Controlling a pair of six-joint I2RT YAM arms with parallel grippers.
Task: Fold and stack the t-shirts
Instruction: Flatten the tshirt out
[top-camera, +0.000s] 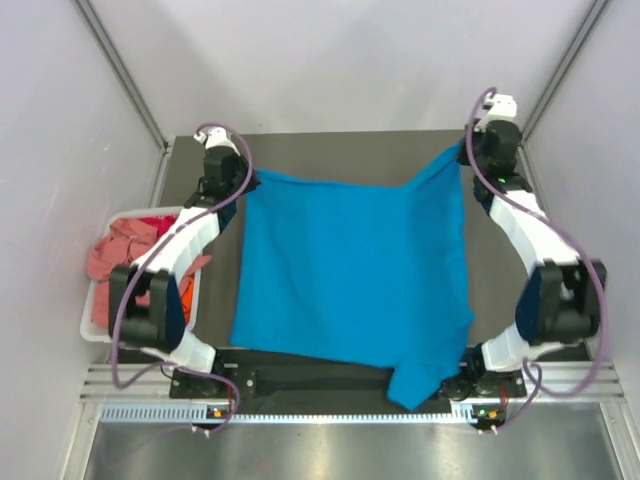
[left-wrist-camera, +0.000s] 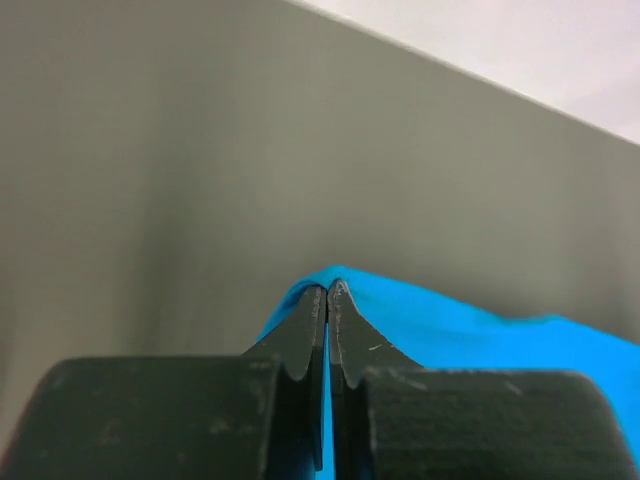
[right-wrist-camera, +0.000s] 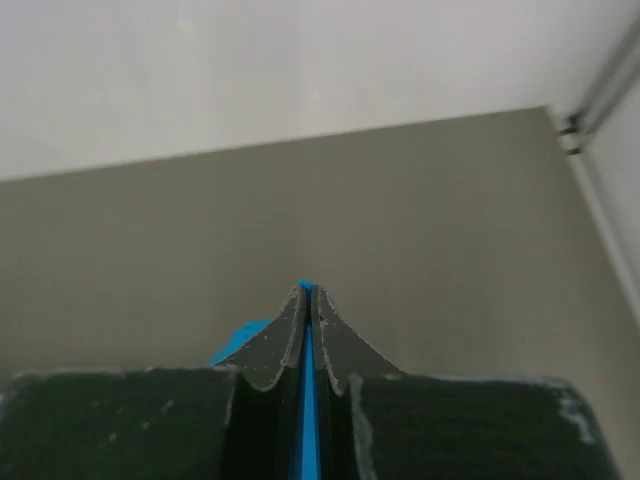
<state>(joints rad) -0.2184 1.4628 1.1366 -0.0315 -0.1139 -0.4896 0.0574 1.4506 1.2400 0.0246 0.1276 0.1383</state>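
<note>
Turquoise t-shirt (top-camera: 350, 270) spread out, lightly creased.

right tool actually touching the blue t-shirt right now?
Touching. The right wrist view shows the right tool shut on the blue t-shirt, with a strip of cloth pinched between its closed jaws.

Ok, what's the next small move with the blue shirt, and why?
Probably lower both far corners to the table and release: left end effector and right end effector are shut on the blue t-shirt, which already lies mostly spread.
</note>
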